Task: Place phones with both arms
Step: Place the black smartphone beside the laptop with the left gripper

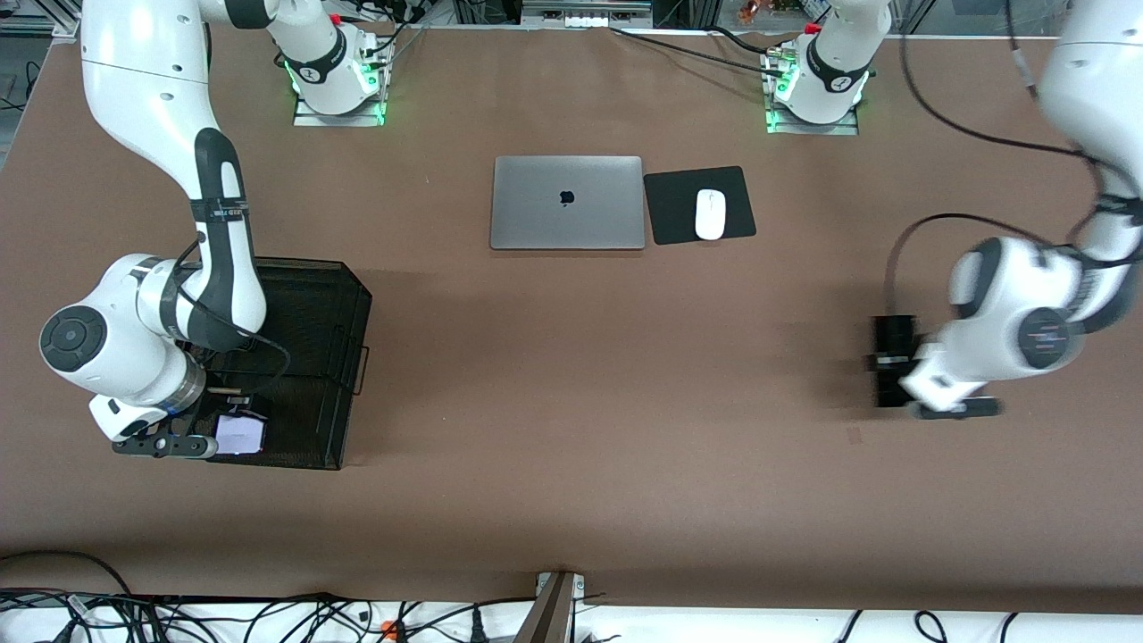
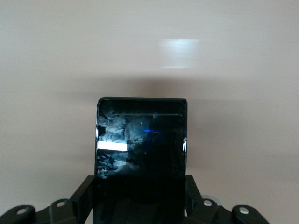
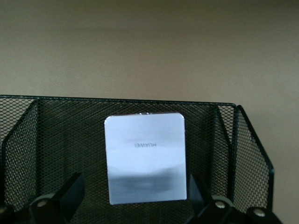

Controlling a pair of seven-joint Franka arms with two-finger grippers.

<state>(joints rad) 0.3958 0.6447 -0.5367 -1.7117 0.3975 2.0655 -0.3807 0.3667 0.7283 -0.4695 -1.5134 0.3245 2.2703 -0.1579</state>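
The pale lavender-white phone (image 1: 239, 434) lies flat in the black mesh basket (image 1: 308, 295), at its end nearer the front camera. It also shows in the right wrist view (image 3: 145, 149). My right gripper (image 1: 234, 413) hangs just above it, open; its fingers (image 3: 70, 189) stand apart from the phone's edges. My left gripper (image 1: 896, 379) is shut on a black phone (image 1: 893, 338) and holds it above bare table at the left arm's end. In the left wrist view the black phone (image 2: 140, 140) sits between the fingers (image 2: 86, 191). The third phone is out of view.
A closed silver laptop (image 1: 568, 202) lies at the table's middle near the bases. Beside it a white mouse (image 1: 710, 214) sits on a black pad (image 1: 670, 210). Basket walls (image 3: 60, 126) rise around my right gripper. Cables lie along the table's front edge.
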